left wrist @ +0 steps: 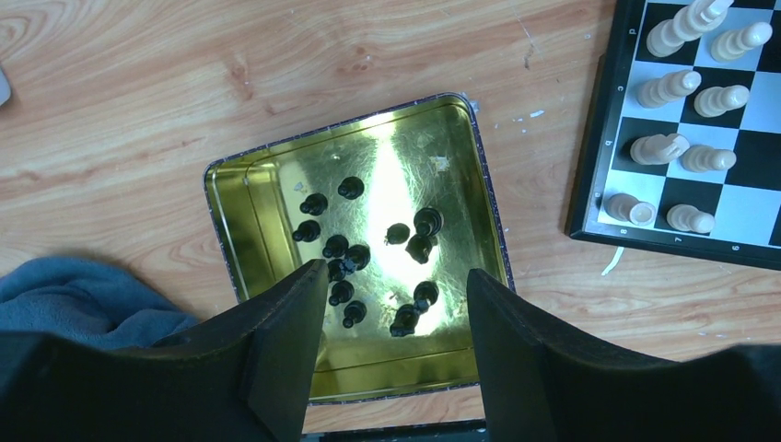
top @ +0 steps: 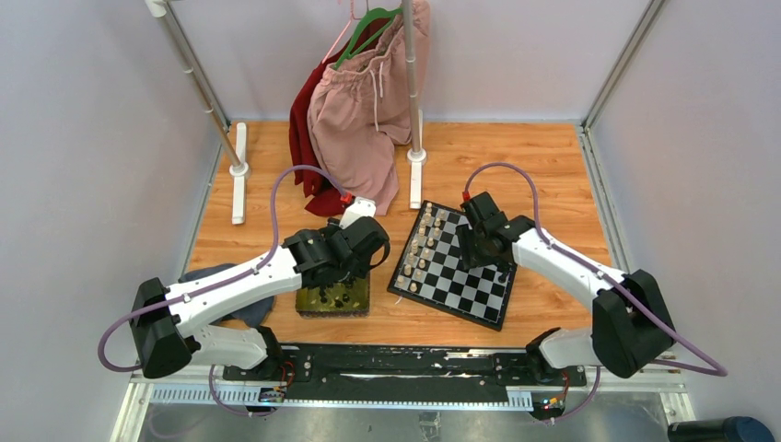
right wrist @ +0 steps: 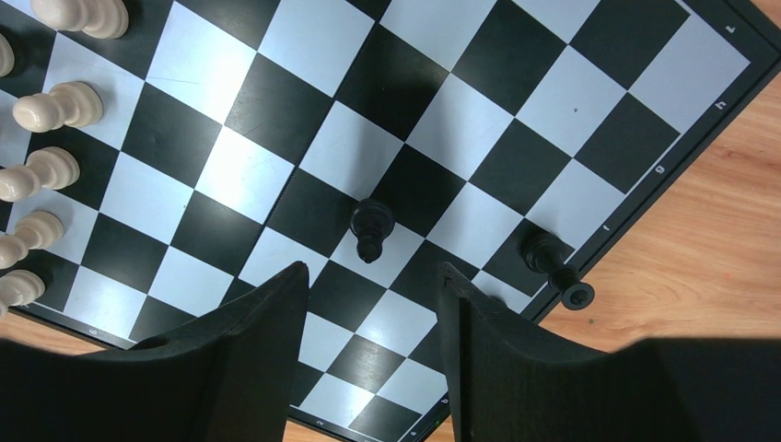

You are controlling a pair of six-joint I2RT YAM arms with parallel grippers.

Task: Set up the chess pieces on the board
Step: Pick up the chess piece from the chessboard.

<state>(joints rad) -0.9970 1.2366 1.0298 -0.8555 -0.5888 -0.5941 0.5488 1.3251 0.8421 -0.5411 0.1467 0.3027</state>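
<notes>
Several black chess pieces [left wrist: 368,262] lie loose in the shiny yellow-green tray [left wrist: 451,147], and my left gripper [left wrist: 396,272] hangs open just above them, holding nothing. From above, that gripper [top: 361,258] sits over the tray [top: 333,301], left of the board [top: 470,290]. My right gripper [right wrist: 370,269] is open over the board [right wrist: 516,55], with nothing between its fingers. One black piece [right wrist: 372,226] stands just beyond its fingertips. Another black piece [right wrist: 553,258] stands at the board's right border. Cream-white pieces [right wrist: 55,106] fill the far left rows.
A clothes rack with pink and red garments [top: 364,101] stands at the back, its white feet [top: 239,170] on the wooden table. A blue cloth [left wrist: 74,295] lies left of the tray. The white pieces [left wrist: 681,87] line the board edge nearest the tray.
</notes>
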